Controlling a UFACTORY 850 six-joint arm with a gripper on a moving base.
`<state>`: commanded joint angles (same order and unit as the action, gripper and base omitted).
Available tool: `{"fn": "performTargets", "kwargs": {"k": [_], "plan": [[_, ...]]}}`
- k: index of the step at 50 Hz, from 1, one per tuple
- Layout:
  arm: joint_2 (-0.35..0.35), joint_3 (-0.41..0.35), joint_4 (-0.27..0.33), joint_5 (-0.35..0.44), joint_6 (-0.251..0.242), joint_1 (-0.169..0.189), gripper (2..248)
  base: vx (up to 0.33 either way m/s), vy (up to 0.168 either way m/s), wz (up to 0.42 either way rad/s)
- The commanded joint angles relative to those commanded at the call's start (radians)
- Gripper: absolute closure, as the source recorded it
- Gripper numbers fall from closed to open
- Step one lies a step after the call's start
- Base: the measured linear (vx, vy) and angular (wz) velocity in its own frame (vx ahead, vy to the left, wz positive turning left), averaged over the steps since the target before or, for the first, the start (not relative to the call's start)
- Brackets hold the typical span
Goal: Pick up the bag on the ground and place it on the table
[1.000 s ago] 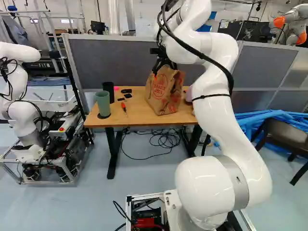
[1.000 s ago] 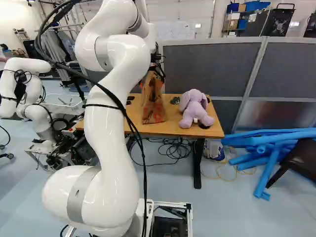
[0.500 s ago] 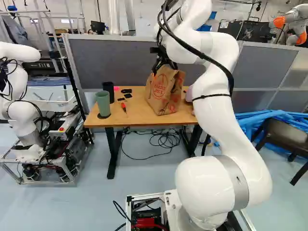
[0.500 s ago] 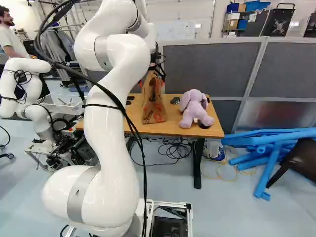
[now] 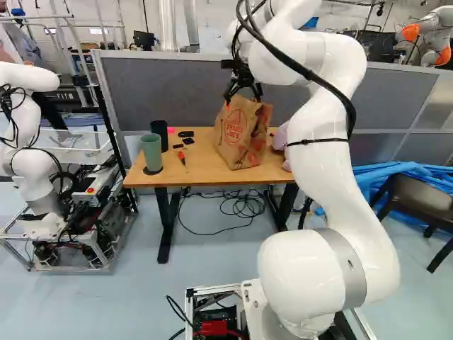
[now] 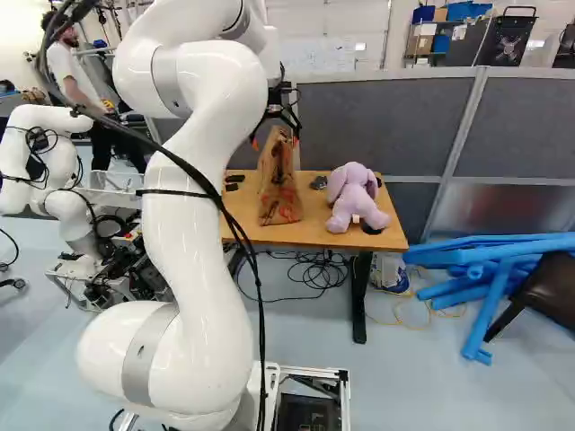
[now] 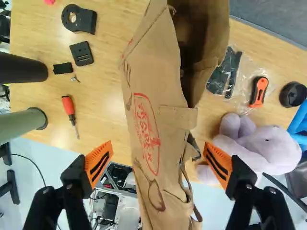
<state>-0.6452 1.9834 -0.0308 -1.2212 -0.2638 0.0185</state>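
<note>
Grey divider panels (image 5: pixel 170 92) stand behind a light wood-topped table (image 5: pixel 202 161) with dark legs, on a pale blue floor (image 6: pixel 395 395). Rising from its joint, the glossy white arm (image 6: pixel 189 233) bows upward and reaches over the table, its black two-fingered tool (image 6: pixel 275 141) pointing down at the top of the bag. Seen from the wrist, the tool (image 7: pixel 158 162) is spread wide, its orange pads (image 7: pixel 98 162) on opposite sides of the bag, with a gap showing beside each.

Creased brown paper makes up the bag (image 5: pixel 243 134), which stands upright on the table with a round red print on one broad face. Its mouth gapes in part, and one narrow side is folded and crumpled.

Bare wood lies between the bag and a red-and-black screwdriver (image 5: pixel 182 158); beyond that, a green cup (image 5: pixel 151 152) and a black cup (image 5: pixel 160 133) stand near the table's left end in the left base view. On the bag's other side, a lilac plush animal (image 6: pixel 353 202) sits near the front edge. Blue foam tubes (image 6: pixel 490 269) are piled beside the table, at the right of the right base view.
</note>
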Motion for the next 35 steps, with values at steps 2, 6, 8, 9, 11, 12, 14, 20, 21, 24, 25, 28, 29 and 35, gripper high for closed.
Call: {"fn": "performTargets", "kwargs": {"k": [2, 6, 8, 9, 11, 12, 14, 20, 21, 24, 25, 28, 29, 35], "plan": [[0.009, -0.007, 0.0, 0.001, 0.0, 0.0, 3, 0.0, 0.0, 0.0], [0.028, -0.021, 0.0, 0.002, 0.0, 0.0, 3, 0.0, 0.0, 0.0], [0.037, -0.028, 0.0, 0.002, 0.0, 0.0, 3, 0.0, 0.0, 0.0], [0.042, -0.032, 0.0, 0.002, 0.0, 0.0, 3, 0.0, 0.0, 0.0], [0.051, -0.039, 0.0, 0.002, 0.0, 0.0, 3, 0.0, 0.0, 0.0], [0.055, -0.042, 0.0, 0.002, 0.0, 0.0, 3, 0.0, 0.0, 0.0], [0.065, -0.049, 0.0, 0.002, 0.0, 0.0, 3, 0.0, 0.0, 0.0], [0.093, -0.071, 0.0, 0.002, 0.0, 0.0, 3, 0.0, 0.0, 0.0], [0.098, -0.074, 0.0, 0.002, 0.0, 0.0, 3, 0.0, 0.0, 0.0], [0.112, -0.085, 0.0, 0.002, 0.0, 0.001, 3, 0.0, 0.0, 0.0], [0.117, -0.088, 0.0, 0.002, 0.0, 0.001, 3, 0.0, 0.0, 0.0], [0.132, -0.099, 0.0, 0.002, 0.0, 0.001, 3, 0.0, 0.0, 0.0], [0.136, -0.102, 0.0, 0.002, 0.0, 0.001, 3, 0.0, 0.0, 0.0], [0.165, -0.122, 0.0, 0.002, 0.0, 0.001, 3, 0.0, 0.0, 0.0]]}}
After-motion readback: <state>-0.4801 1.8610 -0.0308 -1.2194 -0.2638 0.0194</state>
